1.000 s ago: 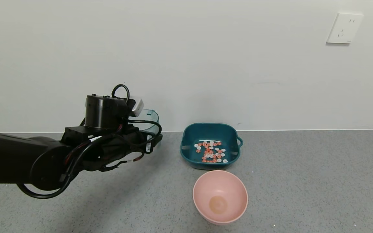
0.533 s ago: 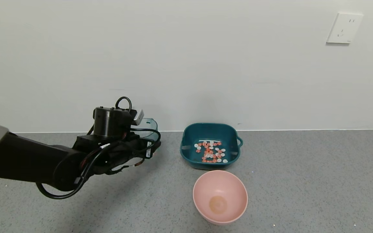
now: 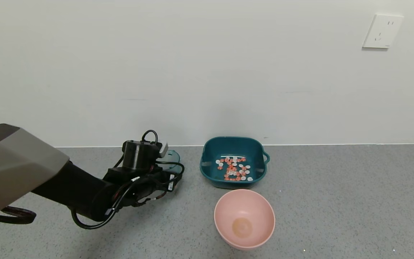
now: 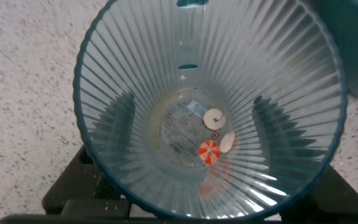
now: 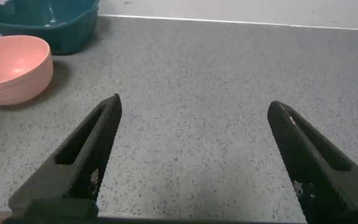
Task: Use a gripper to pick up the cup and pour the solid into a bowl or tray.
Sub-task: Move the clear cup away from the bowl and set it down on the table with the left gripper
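My left gripper [image 3: 168, 166] is shut on the translucent pale teal cup [image 3: 173, 157], holding it upright and low over the table, left of the dark teal basin [image 3: 207, 173]. The left wrist view looks straight down into the ribbed cup [image 4: 135, 74]; three orange-red and white pieces [image 4: 214, 138] lie on its bottom, and the dark fingers [image 4: 118, 115] show through its walls on both sides. Many pieces of the solid [image 3: 234, 168] lie in the basin. My right gripper [image 5: 194, 104] is open and empty over bare table, outside the head view.
A round pink bowl [image 3: 222, 209] stands in front of the basin; both also show in the right wrist view, the bowl [image 5: 11, 70] and the basin [image 5: 55, 28]. The wall runs right behind the basin. A socket [image 3: 382, 31] is on the wall.
My left arm has come down toward the table with the cup and shifted slightly toward the basin. The cup stays upright in the gripper. Basin and pink bowl have not moved.
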{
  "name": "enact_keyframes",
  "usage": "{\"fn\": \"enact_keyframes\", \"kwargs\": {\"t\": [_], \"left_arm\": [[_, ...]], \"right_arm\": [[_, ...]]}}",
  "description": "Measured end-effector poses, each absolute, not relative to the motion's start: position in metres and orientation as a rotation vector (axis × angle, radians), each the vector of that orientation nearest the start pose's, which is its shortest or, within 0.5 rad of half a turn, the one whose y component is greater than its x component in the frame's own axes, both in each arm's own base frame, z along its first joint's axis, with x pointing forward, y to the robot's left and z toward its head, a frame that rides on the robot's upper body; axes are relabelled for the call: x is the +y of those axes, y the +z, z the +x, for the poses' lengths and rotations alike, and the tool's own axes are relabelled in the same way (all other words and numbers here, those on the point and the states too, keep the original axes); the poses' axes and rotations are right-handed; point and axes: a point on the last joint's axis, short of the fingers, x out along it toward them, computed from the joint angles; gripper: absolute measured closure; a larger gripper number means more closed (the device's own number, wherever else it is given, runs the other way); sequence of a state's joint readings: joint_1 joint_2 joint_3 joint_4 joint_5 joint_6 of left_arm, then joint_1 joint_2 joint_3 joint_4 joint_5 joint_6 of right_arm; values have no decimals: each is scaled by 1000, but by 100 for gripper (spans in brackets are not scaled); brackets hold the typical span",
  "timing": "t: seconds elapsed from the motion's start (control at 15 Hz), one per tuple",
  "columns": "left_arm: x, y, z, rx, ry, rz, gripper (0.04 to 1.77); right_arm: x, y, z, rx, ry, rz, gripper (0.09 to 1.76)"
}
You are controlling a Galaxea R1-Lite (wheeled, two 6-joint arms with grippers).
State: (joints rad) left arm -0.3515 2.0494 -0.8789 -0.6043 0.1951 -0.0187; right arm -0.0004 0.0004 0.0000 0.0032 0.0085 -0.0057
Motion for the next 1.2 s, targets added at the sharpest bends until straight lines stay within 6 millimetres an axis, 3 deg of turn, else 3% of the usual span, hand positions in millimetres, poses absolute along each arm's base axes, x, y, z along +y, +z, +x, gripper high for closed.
{"fn": "enact_keyframes", "kwargs": {"t": [0.53, 0.73, 1.2], "left_arm": [[-122, 67, 344, 577, -148, 144, 52], [-122, 67, 344, 569, -148, 143, 36], [-122, 68, 345, 548, -139, 136, 20]], "right_arm": [[0, 75, -23, 4, 9, -6, 14], [0, 75, -23, 3, 9, -5, 14], [0, 75, -23, 3, 9, -6, 14]]}}
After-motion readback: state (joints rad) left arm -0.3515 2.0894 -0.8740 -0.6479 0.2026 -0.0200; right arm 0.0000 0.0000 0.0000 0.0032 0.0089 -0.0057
